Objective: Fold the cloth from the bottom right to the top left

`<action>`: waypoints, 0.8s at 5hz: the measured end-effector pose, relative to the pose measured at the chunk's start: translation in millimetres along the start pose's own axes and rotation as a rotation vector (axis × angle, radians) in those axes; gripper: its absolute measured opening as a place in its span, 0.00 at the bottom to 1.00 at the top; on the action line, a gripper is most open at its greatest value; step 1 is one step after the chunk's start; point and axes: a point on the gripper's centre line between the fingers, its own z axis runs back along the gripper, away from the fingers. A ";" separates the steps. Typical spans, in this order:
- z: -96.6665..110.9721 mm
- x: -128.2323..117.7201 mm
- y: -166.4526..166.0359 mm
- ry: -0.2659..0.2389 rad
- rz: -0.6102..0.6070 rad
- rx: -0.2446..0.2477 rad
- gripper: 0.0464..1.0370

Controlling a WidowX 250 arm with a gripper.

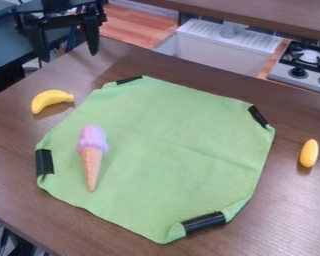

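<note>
The gripper (66, 50) hangs at the upper left, above the table's far left edge, open with nothing between its fingers. It is well apart from the green cloth (169, 150), which lies spread out on the brown table. Black tape marks the cloth's corners: one piece at the bottom right (204, 222), one at the top left (129, 80), one at the right (258, 116) and one at the left (44, 162). A toy ice cream cone (91, 156) rests on the cloth's left part.
A yellow toy banana (51, 100) lies on the table (16, 185) left of the cloth. An orange-yellow oval toy (309, 153) is to the cloth's right. Behind the table are a white sink (216, 50) and a stove (303, 75).
</note>
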 end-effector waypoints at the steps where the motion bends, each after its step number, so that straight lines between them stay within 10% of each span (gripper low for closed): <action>1: -9.9 -2.4 1.0 0.029 -0.001 0.014 0.96; 4: -14.5 -4.2 -0.6 0.022 -0.003 0.014 0.96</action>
